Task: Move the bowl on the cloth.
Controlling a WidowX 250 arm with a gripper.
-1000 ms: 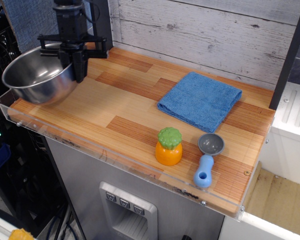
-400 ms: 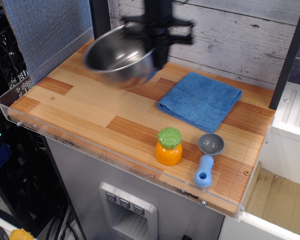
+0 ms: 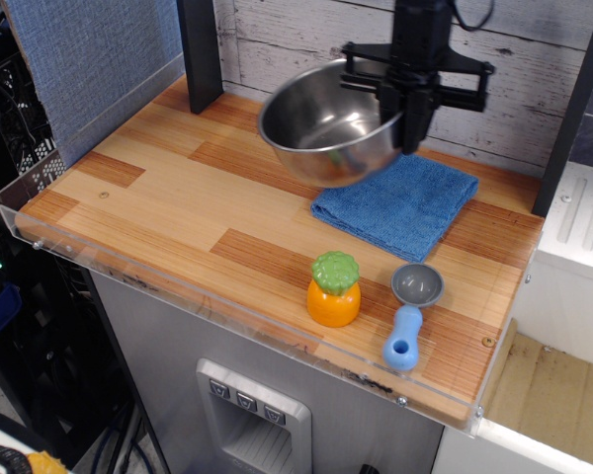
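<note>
The shiny steel bowl (image 3: 326, 126) hangs in the air, tilted, over the left edge of the blue cloth (image 3: 400, 202). My gripper (image 3: 409, 123) comes down from above and is shut on the bowl's right rim. The cloth lies flat on the wooden tabletop at the back right; its far left corner is hidden behind the bowl. The bowl does not touch the cloth.
An orange toy with a green top (image 3: 334, 290) and a grey scoop with a blue handle (image 3: 411, 311) stand near the front edge. A clear plastic lip (image 3: 178, 286) runs along the table's front. A dark post (image 3: 200, 49) stands at the back left, a plank wall behind.
The gripper has carried the bowl from the table's far left corner, up and rightward, to above the cloth's left edge.
</note>
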